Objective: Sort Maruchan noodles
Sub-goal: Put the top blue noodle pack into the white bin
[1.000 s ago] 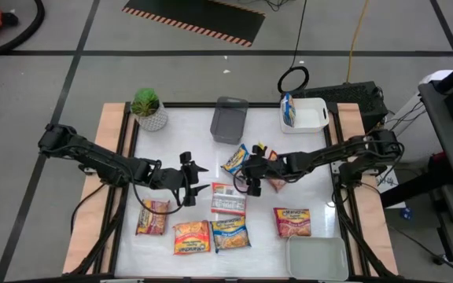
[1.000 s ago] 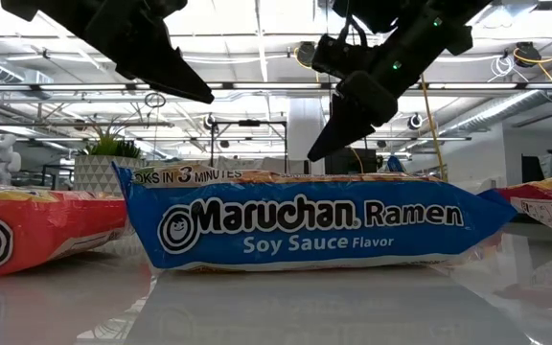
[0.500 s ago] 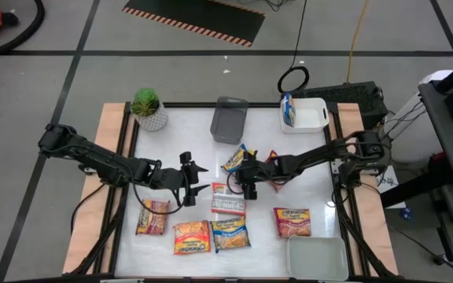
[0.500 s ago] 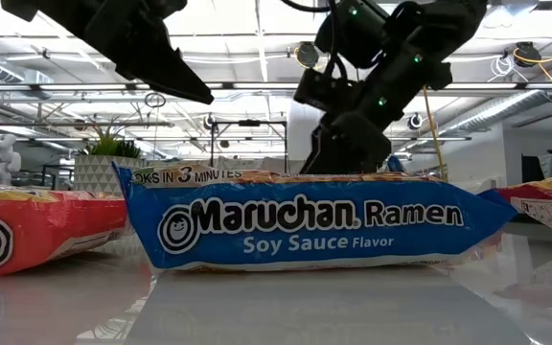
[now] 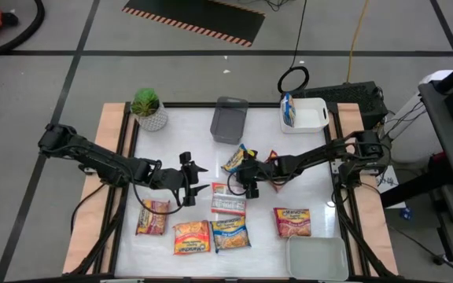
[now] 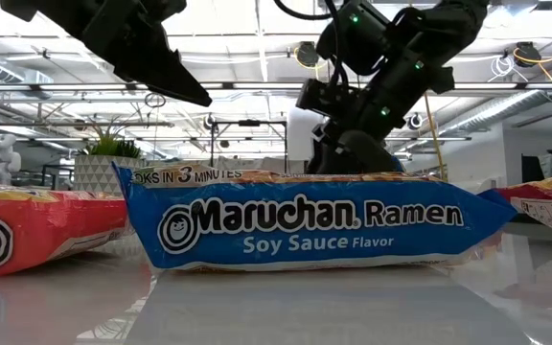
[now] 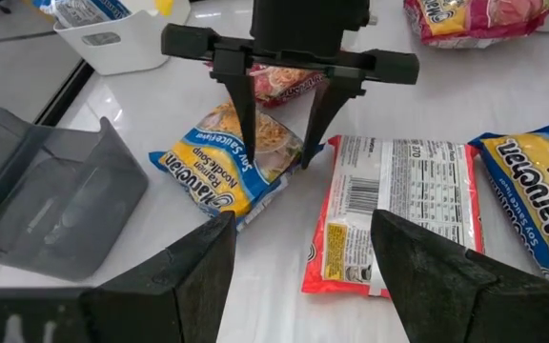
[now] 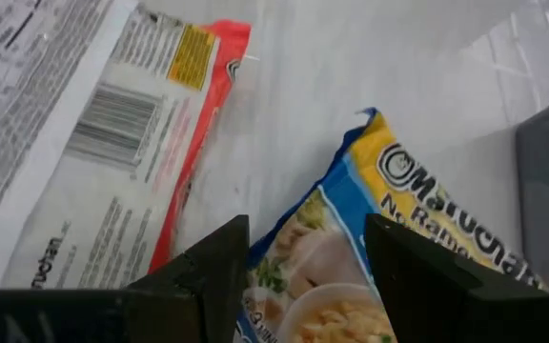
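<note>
The right gripper [image 5: 244, 171] is standing with its fingers [image 7: 240, 105] spread, straddling one end of a blue-and-yellow noodle packet [image 5: 235, 160] lying near the tabletop [image 5: 305, 189] centre; in the left wrist view the tips are sitting at the wrapper's edges, not yet pinching. The left gripper [image 5: 196, 182] is hovering just left of centre, fingers spread and empty, facing a white-and-red packet [image 5: 228, 200] lying back-side up.

Judged risks: the glossy film is looking slick and puffed, so closing fingers could squeeze it out sideways or catch only a crimped corner, letting the packet swing or drop. The white-and-red packet is lying just beside it, so a low descent could drag both. A red packet [image 5: 275, 160] is lying close behind the right arm.

Remaining packets are flat, rectangular, shiny pillows with serrated end seams: four are lying along the near edge, including the soy sauce packet [image 6: 305, 222]. A grey tray [image 5: 228, 119] and a white tray [image 5: 305, 114] are sitting at the far edge, another white tray [image 5: 316, 258] near right; all look like rigid plastic.
</note>
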